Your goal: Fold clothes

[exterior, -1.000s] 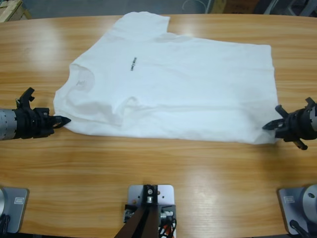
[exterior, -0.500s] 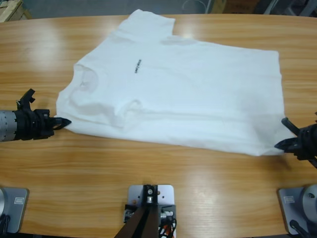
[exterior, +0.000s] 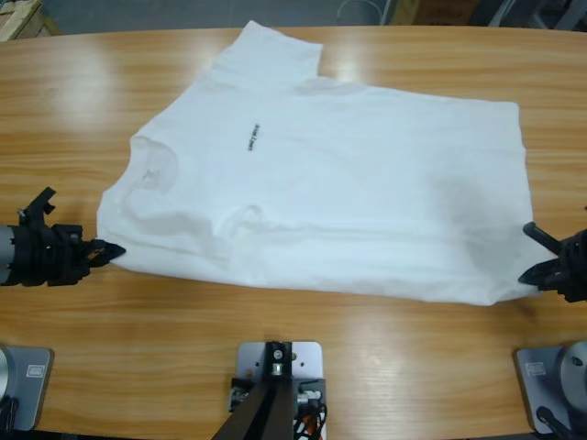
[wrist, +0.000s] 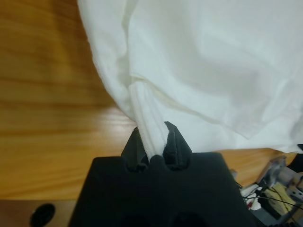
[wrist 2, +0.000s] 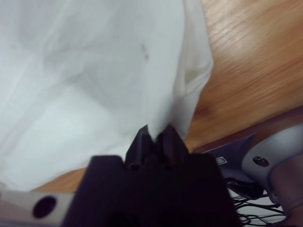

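The clothes are one white T-shirt (exterior: 339,183) spread flat across the wooden table (exterior: 275,339), neck toward the left, with a tiny dark print (exterior: 251,138) on the chest. My left gripper (exterior: 110,248) comes in from the left edge and is shut on the T-shirt's near left corner; the left wrist view shows a fold of white fabric (wrist: 149,123) pinched between its jaws. At the right edge my right gripper (exterior: 530,272) is shut on the near hem corner, where the cloth (wrist 2: 94,80) runs into its closed jaws.
Bare wood lies in front of the shirt along the near edge and to the left of the neck. A far sleeve (exterior: 275,50) reaches almost to the table's back edge.
Both grippers have drawn toward the near edge with the shirt's corners in them, the right one also outward. The shirt has been pulled flatter and its near edge sits lower on the table.
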